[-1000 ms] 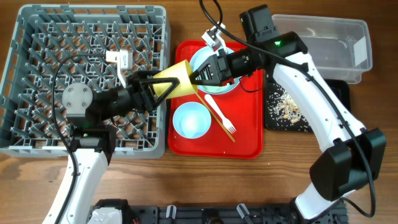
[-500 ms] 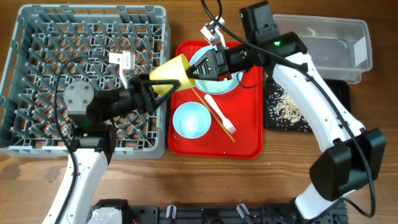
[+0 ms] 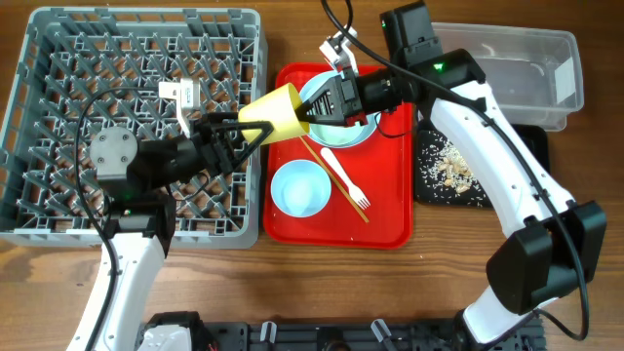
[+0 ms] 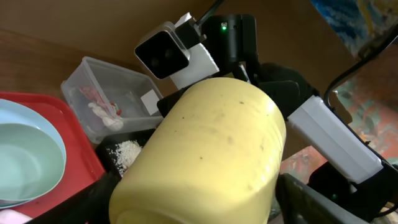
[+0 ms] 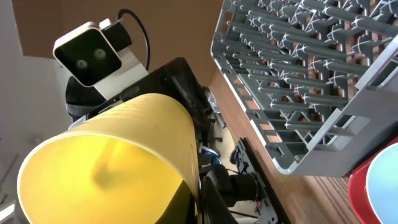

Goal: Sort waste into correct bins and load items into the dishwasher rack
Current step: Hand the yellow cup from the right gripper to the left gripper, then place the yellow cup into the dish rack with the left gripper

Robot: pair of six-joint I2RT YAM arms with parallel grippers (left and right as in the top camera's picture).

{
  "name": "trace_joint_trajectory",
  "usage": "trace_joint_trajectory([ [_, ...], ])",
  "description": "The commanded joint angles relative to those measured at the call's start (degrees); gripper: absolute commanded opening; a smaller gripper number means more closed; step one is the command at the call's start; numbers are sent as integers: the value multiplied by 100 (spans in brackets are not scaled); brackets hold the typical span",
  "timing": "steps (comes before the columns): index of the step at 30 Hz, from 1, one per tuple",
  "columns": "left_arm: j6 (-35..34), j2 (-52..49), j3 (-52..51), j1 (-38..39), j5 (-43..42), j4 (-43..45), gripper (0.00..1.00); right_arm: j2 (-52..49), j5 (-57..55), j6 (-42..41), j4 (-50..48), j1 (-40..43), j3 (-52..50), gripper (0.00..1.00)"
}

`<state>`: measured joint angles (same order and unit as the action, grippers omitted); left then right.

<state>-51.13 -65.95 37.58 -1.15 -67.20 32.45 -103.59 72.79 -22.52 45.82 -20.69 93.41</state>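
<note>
The small yellow cup (image 3: 276, 112) hangs in the air on its side, between the grey dishwasher rack (image 3: 58, 58) and the red serving tray. My right gripper (image 3: 314, 105) is shut on its rim; the right wrist view looks into the cup's mouth (image 5: 106, 162). My left gripper (image 3: 249, 132) is open, with its fingers on either side of the cup's base, which fills the left wrist view (image 4: 205, 155). One pale bowl (image 3: 299, 188) sits on the tray. A second bowl (image 3: 356, 132) is partly hidden under my right arm. The white fork (image 3: 347, 187) and the wooden stick (image 3: 327, 166) lie beside them.
The red serving tray (image 3: 390, 229) lies in the middle. The clear tub (image 3: 507, 68) stands at the back right and holds a red-and-white wrapper (image 4: 93, 99). The black tray (image 3: 429, 190) in front of it holds beige crumbs (image 3: 448, 166). The rack also shows in the right wrist view (image 5: 311, 74).
The cup has moved a little with my right gripper. My left arm has drawn back slightly to the left, its fingers still around the cup's base.
</note>
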Motion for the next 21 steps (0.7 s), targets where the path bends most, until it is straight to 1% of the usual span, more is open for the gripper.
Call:
trace_joint_trajectory([
  [1,144,-17,59,-24,-31,72,78,68,55,0,28,0,70,4],
  [4,140,-15,59,-20,-31,407,77,68,179,2,35,-2,70,4],
  [7,138,-17,59,2,-107,415,78,68,181,0,33,-4,70,4],
  [9,142,-17,59,177,-114,424,77,68,181,2,33,-9,70,4],
  [10,142,-17,59,225,-114,424,76,68,181,2,33,-15,70,4],
  [13,140,-17,59,297,-114,424,67,68,181,2,33,-37,70,4],
  [21,142,-17,59,289,-116,400,57,68,175,20,28,-37,70,5],
])
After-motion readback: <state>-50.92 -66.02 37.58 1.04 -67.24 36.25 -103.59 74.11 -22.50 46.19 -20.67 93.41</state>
